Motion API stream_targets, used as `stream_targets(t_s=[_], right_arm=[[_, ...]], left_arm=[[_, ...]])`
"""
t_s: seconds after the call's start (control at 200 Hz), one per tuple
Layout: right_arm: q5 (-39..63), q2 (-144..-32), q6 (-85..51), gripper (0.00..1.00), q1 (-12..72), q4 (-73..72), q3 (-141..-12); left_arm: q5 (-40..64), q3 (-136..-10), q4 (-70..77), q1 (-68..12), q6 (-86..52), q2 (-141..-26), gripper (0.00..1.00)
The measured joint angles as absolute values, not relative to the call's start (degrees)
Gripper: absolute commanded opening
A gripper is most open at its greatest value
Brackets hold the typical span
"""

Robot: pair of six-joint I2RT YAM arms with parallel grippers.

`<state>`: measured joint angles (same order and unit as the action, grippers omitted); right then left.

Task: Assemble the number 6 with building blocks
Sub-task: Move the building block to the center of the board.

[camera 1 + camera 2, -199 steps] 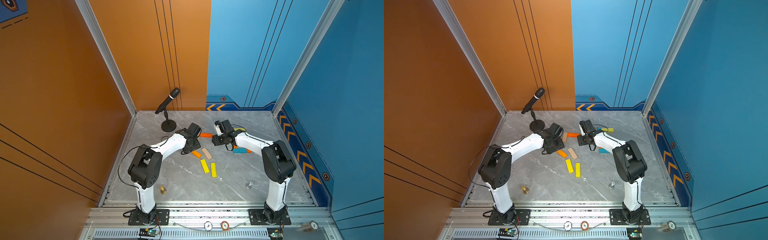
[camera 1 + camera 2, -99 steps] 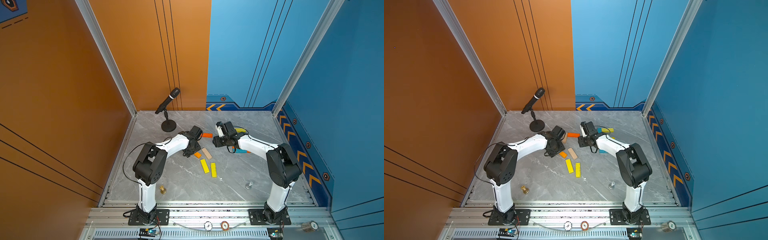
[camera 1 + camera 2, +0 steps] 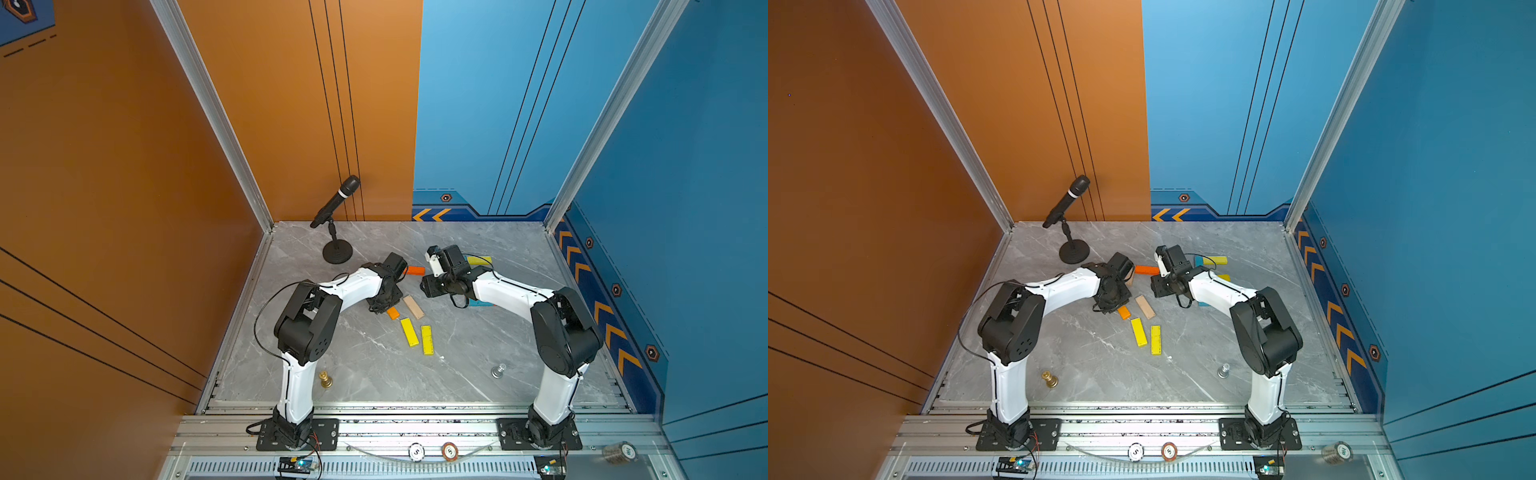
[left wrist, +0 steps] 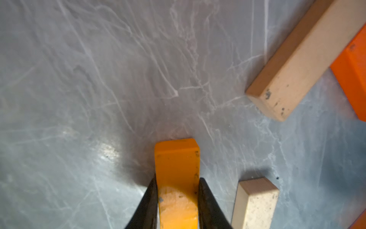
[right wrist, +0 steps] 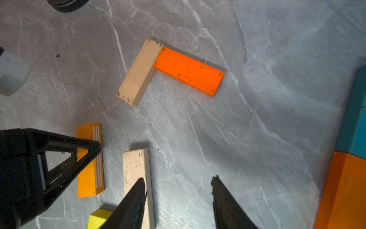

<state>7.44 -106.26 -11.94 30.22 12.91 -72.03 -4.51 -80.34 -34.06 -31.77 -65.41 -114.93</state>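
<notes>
My left gripper is shut on the end of an amber-orange block, which lies low on the grey table. The same block shows in a top view, half under the gripper. A pale wood block and an orange block touch at one corner in an L shape. Another pale block and two yellow blocks lie nearby. My right gripper hangs open over bare table, one finger above a pale block.
A microphone on a stand is at the back left. A gold chess piece and a silver one stand near the front. A yellow block and a blue block lie by the right arm.
My left gripper has come down and closed on the amber-orange block. The right arm has shifted slightly and stays open.
</notes>
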Motion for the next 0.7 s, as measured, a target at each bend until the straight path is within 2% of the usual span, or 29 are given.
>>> stream_targets(t_s=[0.701], right_arm=[[6.11, -109.78, -10.50, 0.55, 38.74, 19.44, -72.49]], left_arm=[[5.43, -78.78, -33.06, -26.20, -37.60, -113.84, 0.30]])
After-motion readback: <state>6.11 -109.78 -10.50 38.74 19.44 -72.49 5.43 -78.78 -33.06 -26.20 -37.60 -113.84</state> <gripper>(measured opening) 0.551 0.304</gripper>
